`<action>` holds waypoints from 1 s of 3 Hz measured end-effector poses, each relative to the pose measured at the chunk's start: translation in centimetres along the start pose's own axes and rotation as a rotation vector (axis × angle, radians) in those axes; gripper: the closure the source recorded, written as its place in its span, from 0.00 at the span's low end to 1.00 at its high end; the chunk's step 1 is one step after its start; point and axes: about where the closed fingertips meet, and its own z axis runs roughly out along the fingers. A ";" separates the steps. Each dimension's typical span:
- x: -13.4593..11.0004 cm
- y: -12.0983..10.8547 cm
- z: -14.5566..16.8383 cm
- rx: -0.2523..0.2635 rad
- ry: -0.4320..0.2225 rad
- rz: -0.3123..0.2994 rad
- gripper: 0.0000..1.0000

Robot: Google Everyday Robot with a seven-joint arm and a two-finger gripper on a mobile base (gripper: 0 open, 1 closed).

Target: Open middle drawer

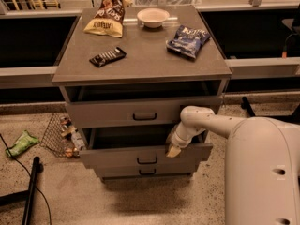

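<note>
Dim, warm light falls from above: the tabletop [140, 69] is evenly lit, the drawer cavities [140, 137] lie dark, a soft shadow [140, 198] pools beneath the cabinet [103, 115]. The pale gripper [172, 150], at the front edge of the middle drawer [112, 157], catches light.

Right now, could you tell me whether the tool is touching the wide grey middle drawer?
Yes. In the camera view, the tool overlaps the top edge of the wide grey middle drawer, which has slid further out.
</note>
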 end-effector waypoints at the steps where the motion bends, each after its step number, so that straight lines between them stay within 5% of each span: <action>1: 0.0 0.0 0.0 0.000 0.000 0.000 0.68; 3: 0.0 0.0 0.0 0.000 0.000 0.000 0.14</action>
